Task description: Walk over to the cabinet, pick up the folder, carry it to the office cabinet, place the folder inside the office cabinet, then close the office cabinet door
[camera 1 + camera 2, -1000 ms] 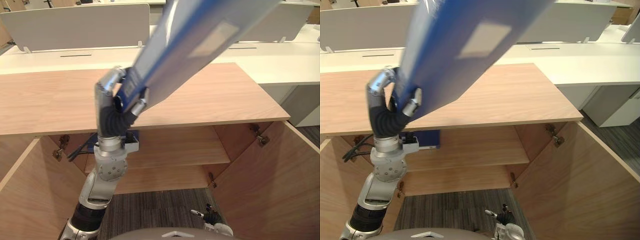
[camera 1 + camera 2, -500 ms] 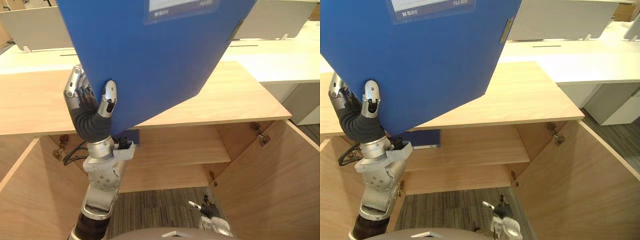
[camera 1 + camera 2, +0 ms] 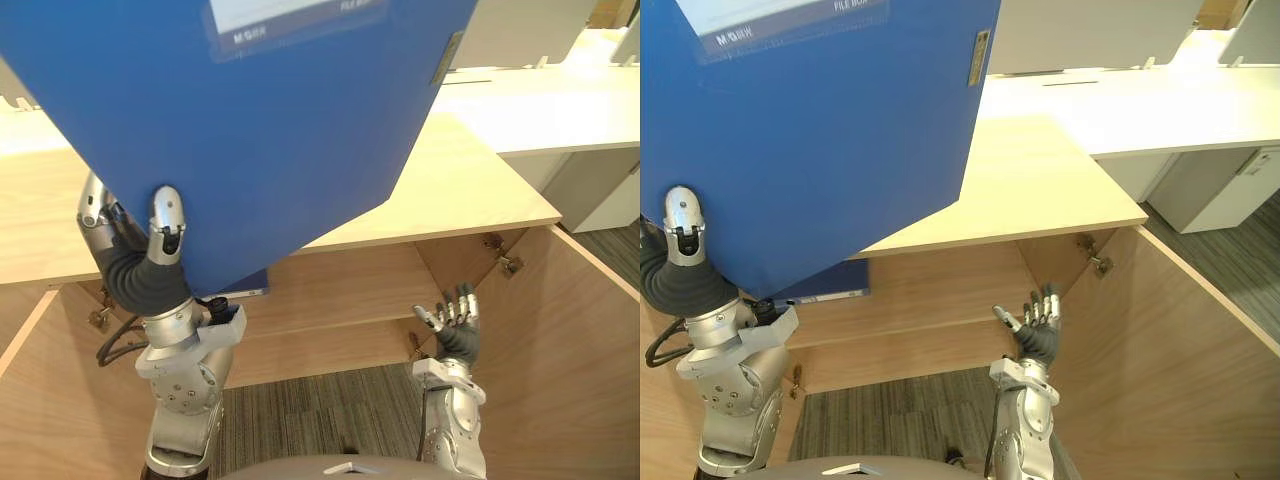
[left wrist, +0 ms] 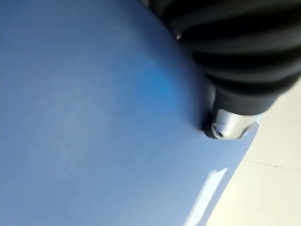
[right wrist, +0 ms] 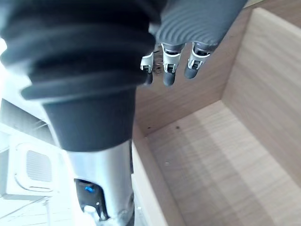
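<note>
A large blue folder with a white label is held up high, close before my head, its flat face toward me. My left hand is shut on its lower corner, thumb on the near face and fingers behind. In the left wrist view the folder lies right against the hand. The wooden office cabinet stands in front with both doors open and its shelf showing. My right hand is open, fingers straight and raised before the cabinet's lower right opening, holding nothing.
Another blue folder sits on the cabinet shelf behind my left arm. The right door swings out toward me, and the left door likewise. White desks with partition panels stand behind the cabinet. Grey carpet lies below.
The folder turned from edge-on to face me and moved closer and to the left with my left hand. My right hand rose from low down to the height of the lower shelf.
</note>
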